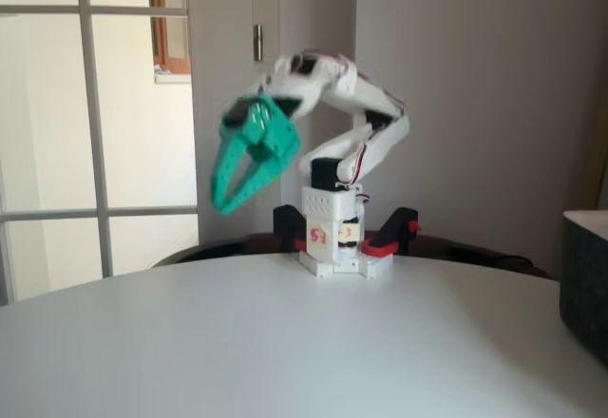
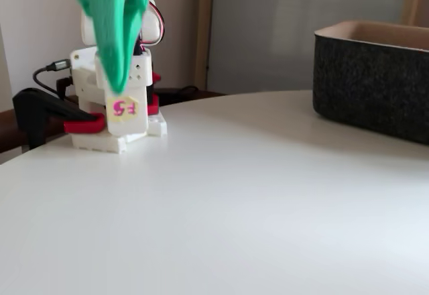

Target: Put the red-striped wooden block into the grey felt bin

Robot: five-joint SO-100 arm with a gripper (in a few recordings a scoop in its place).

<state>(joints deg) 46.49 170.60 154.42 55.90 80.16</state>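
My green gripper (image 1: 224, 207) hangs in the air left of the white arm base (image 1: 332, 237), fingers pointing down toward the table. It is blurred by motion. The fingertips look closed together, with nothing held between them. In the other fixed view the gripper (image 2: 115, 80) is a blurred green shape in front of the base (image 2: 120, 107). The grey felt bin (image 2: 375, 87) stands on the right side of the white table, far from the gripper, and its dark wall (image 1: 587, 285) shows at the right edge of a fixed view. The red-striped wooden block is out of view.
The round white table (image 1: 285, 342) spreads bare in front of the arm. Black and red clamps (image 1: 394, 233) hold the base at the table's far edge. A window and a wall stand behind.
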